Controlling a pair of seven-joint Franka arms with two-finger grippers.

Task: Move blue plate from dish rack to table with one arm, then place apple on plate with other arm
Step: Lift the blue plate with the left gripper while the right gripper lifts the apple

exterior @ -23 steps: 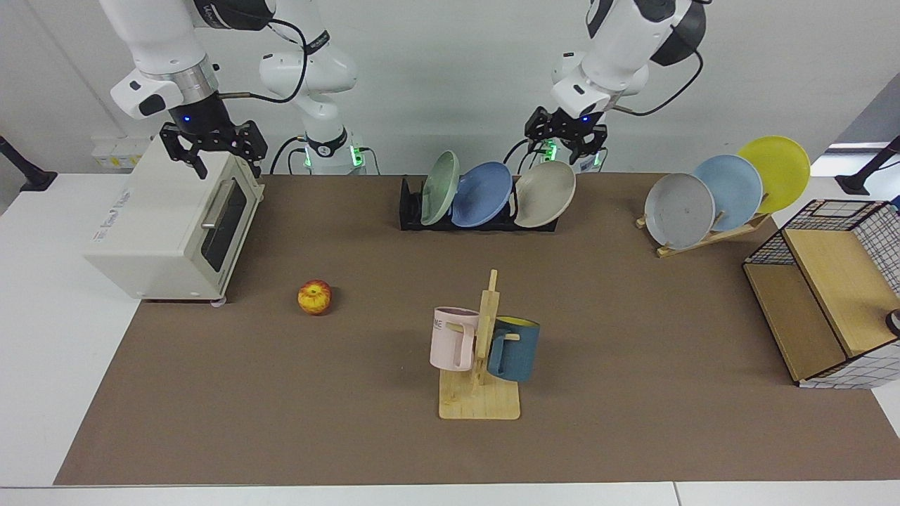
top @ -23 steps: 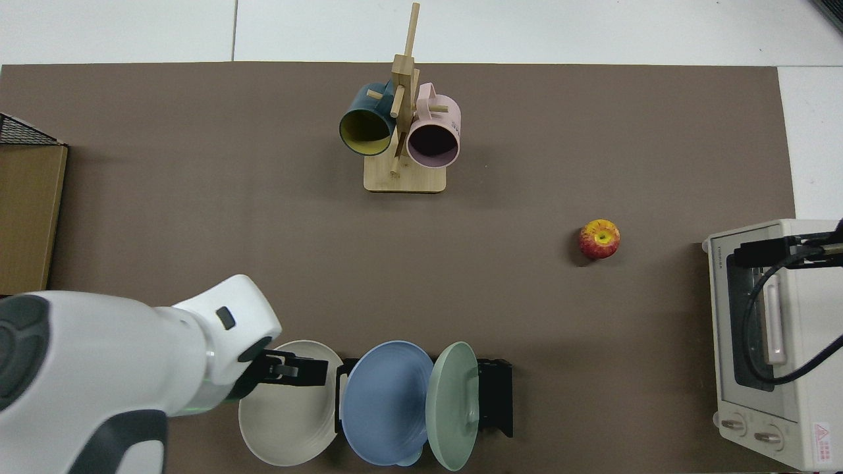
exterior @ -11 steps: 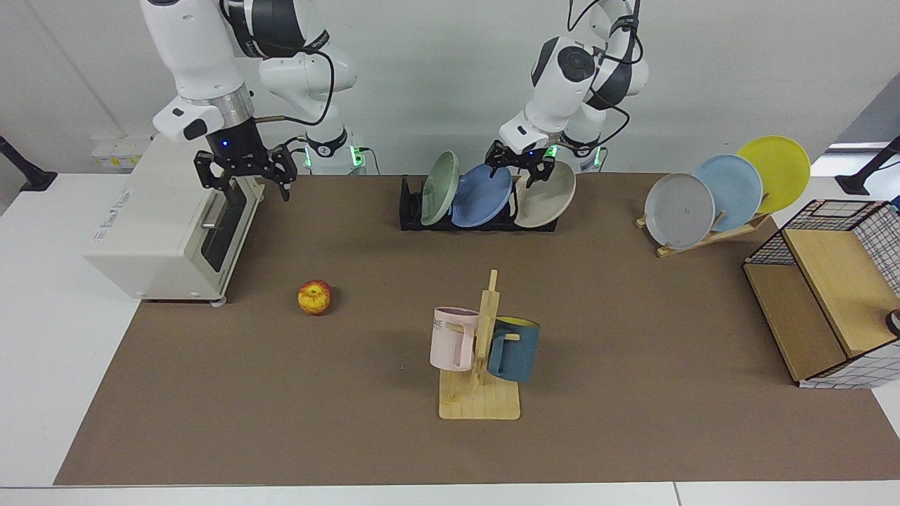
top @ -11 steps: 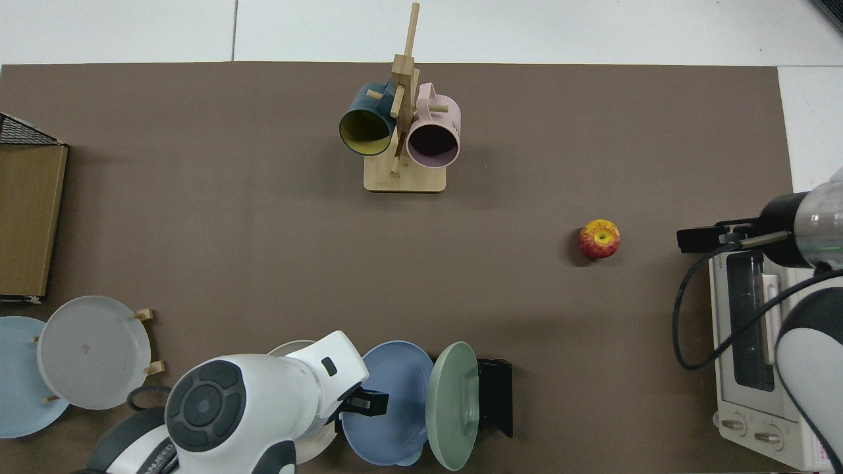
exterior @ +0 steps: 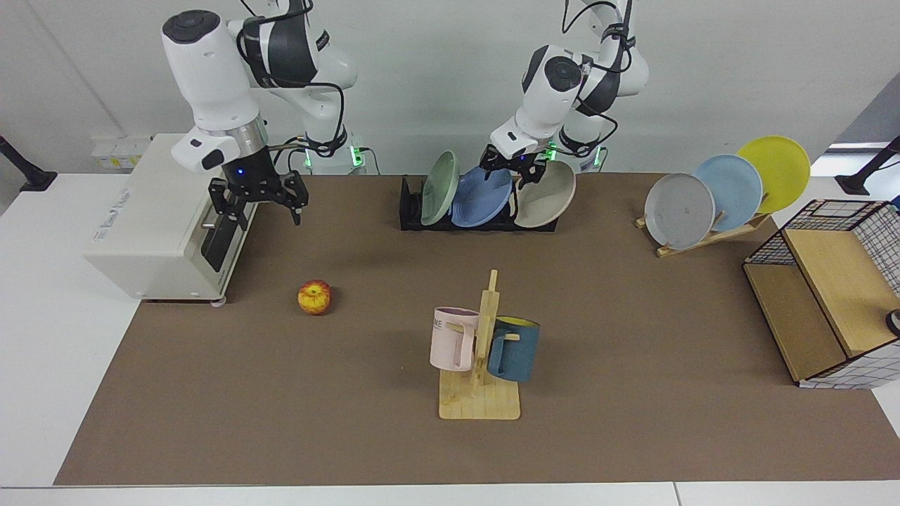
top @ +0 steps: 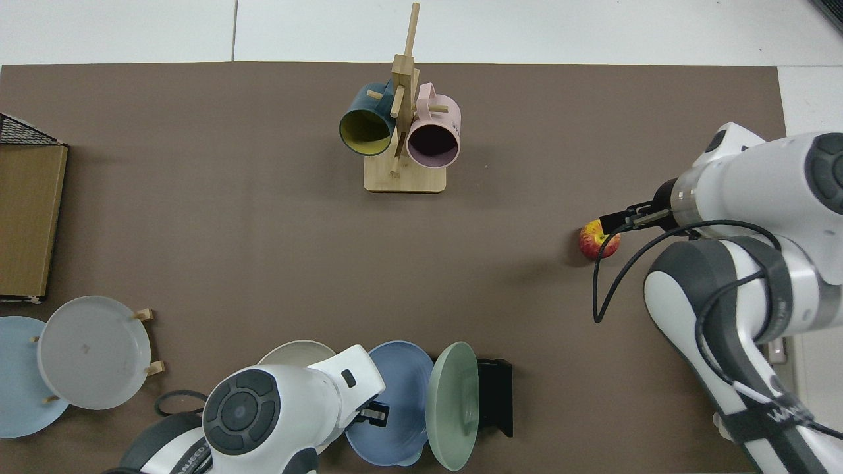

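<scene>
The blue plate (exterior: 480, 202) (top: 395, 395) stands on edge in the black dish rack (exterior: 410, 211) (top: 495, 395), between a green plate (exterior: 439, 188) and a beige plate (exterior: 545, 195). My left gripper (exterior: 512, 169) (top: 373, 413) is open at the blue plate's top rim, one finger on each side of it. The apple (exterior: 314, 296) (top: 598, 245) lies on the table's brown mat (exterior: 633, 316). My right gripper (exterior: 259, 202) (top: 620, 220) hangs open above the mat, beside the oven and behind the apple. In the top view it overlaps the apple's edge.
A white toaster oven (exterior: 155, 218) stands at the mat's left end. A wooden mug tree (exterior: 481, 351) with two mugs is at centre front. A wooden stand (exterior: 703, 239) holds grey, pale blue and yellow plates. A wire and wood crate (exterior: 830, 309) sits at far right.
My left gripper came down from above the beige plate to the blue plate's rim. My right gripper moved off the oven top, lower and toward the apple.
</scene>
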